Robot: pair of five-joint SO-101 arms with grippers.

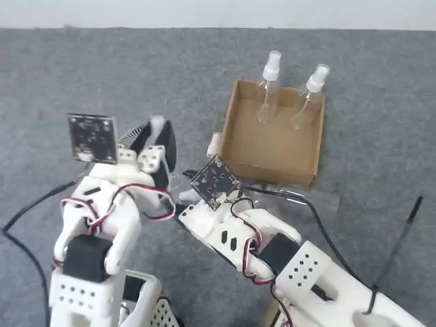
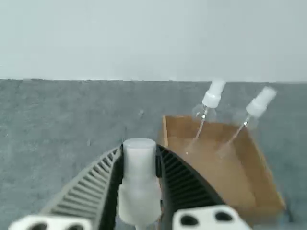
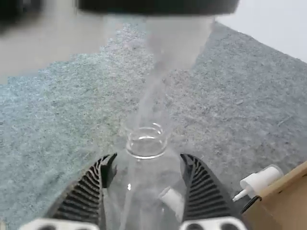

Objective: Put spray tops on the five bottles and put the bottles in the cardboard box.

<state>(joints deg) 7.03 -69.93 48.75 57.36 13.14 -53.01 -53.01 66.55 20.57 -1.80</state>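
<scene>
Top (image 2: 139, 187), pinched in the left gripper (image 2: 139, 154), should be lowered slowly and plumb onto the bottle (image 3: 147, 143) clamped in the right gripper (image 3: 147, 165).

A grey, felt-like mat (image 1: 82, 68) spreads across nearly the whole high view, and a strip of pale wall (image 1: 204, 12) runs along the top edge.

Two bottles (image 1: 267, 95) in the cardboard box (image 1: 272, 146), at its far wall; spray top (image 1: 214, 144) beside it.
</scene>
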